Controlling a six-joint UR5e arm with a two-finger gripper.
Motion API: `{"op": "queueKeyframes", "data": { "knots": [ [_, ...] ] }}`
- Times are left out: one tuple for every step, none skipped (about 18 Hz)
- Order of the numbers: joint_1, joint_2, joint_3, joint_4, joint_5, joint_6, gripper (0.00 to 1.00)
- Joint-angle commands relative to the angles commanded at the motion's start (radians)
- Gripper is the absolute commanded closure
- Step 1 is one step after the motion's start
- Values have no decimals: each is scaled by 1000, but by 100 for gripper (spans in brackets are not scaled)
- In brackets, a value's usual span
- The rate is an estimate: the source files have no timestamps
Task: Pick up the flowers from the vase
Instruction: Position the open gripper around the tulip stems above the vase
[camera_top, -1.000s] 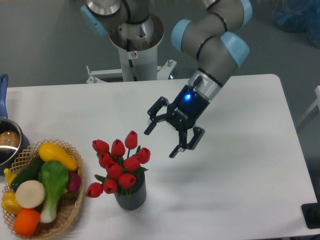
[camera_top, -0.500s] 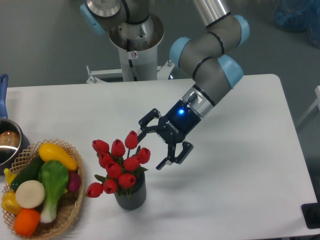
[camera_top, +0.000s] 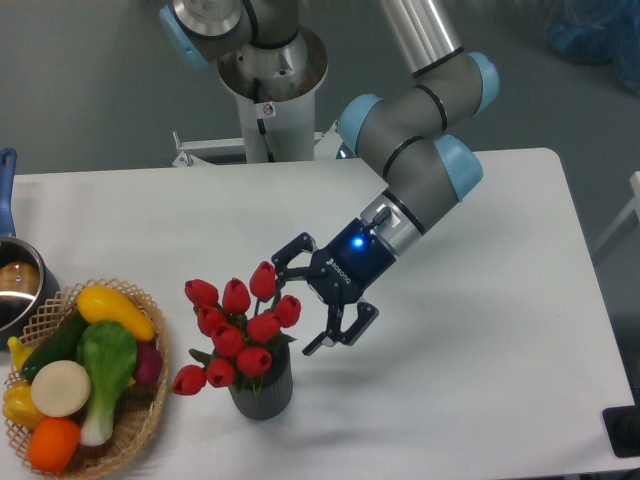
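Note:
The flowers (camera_top: 235, 330), a bunch of red tulip buds with green leaves, stand in the vase (camera_top: 262, 392), a small dark grey ribbed cylinder near the table's front. My gripper (camera_top: 297, 307) hangs just right of the bunch, open, its fingers spread wide. The upper fingertip (camera_top: 281, 268) is close beside the topmost bud. The lower fingertip (camera_top: 313, 346) sits right of the vase mouth. Nothing is held between the fingers.
A wicker basket (camera_top: 140, 425) of vegetables sits at the front left, close to the vase. A metal pot (camera_top: 15, 285) with a blue handle is at the left edge. The robot's base column (camera_top: 268, 90) stands behind the table.
The gripper has moved down and to the left toward the flowers, from well right of the bunch to right beside the buds. It stays open. Flowers and vase have not moved.

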Motion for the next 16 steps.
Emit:
{"op": "queueKeyframes", "data": {
  "knots": [
    [-2, -8, 3, 0, 0, 0, 0],
    [-5, -11, 5, 0, 0, 2, 0],
    [-6, -11, 8, 0, 0, 2, 0],
    [-14, -15, 14, 0, 0, 2, 0],
    [-20, -23, 21, 0, 0, 2, 0],
    [-20, -26, 22, 0, 0, 5, 0],
    [-23, -31, 22, 0, 0, 5, 0],
    [-31, -34, 23, 0, 0, 6, 0],
    [-37, -35, 25, 0, 0, 8, 0],
    [-40, -38, 28, 0, 0, 8, 0],
    [-40, -40, 31, 0, 0, 8, 0],
    [-43, -43, 31, 0, 0, 9, 0],
    [-51, -46, 31, 0, 0, 9, 0],
    [-54, -46, 32, 0, 0, 8, 0],
    [-57, -45, 32, 0, 0, 8, 0],
    [-58, -45, 32, 0, 0, 8, 0]
  ]
}}
